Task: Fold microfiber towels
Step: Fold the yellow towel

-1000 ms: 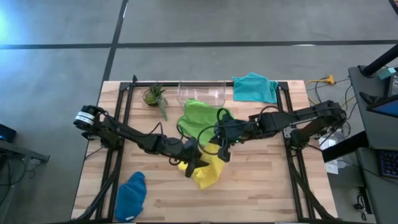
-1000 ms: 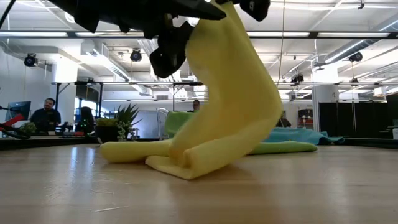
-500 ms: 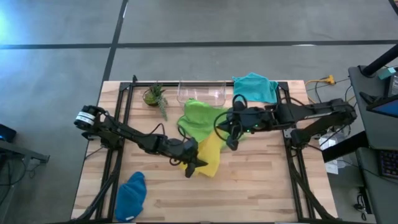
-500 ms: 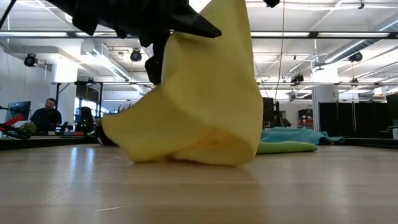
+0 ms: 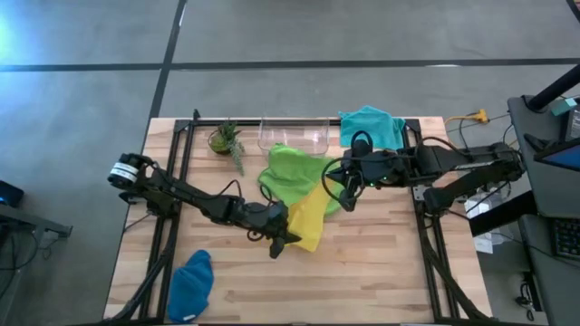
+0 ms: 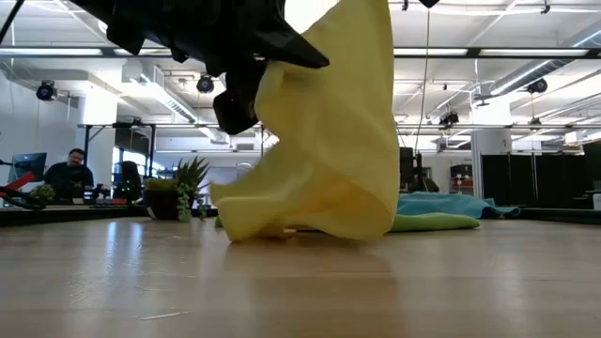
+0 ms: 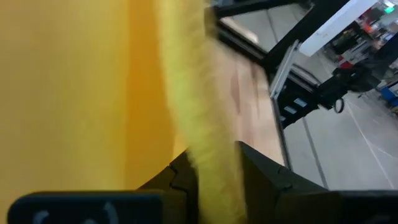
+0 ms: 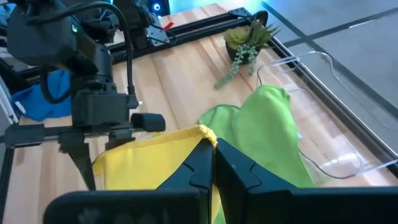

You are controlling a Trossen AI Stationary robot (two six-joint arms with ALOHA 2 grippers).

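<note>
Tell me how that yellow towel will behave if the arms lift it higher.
Probably floppy: the yellow towel sags in folds between the left gripper and right gripper. Likely light, since one pinched corner carries it. Its lower edge, on the table, would likely drag.

Plant [image 5: 224,139] left of bin [image 5: 294,133], towel [image 5: 372,126] right.

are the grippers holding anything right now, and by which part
Only the right gripper holds the yellow towel, lifted between them. The left gripper is still closing around one edge; the right gripper's fingers are shut on a corner at the opposite end.
</note>
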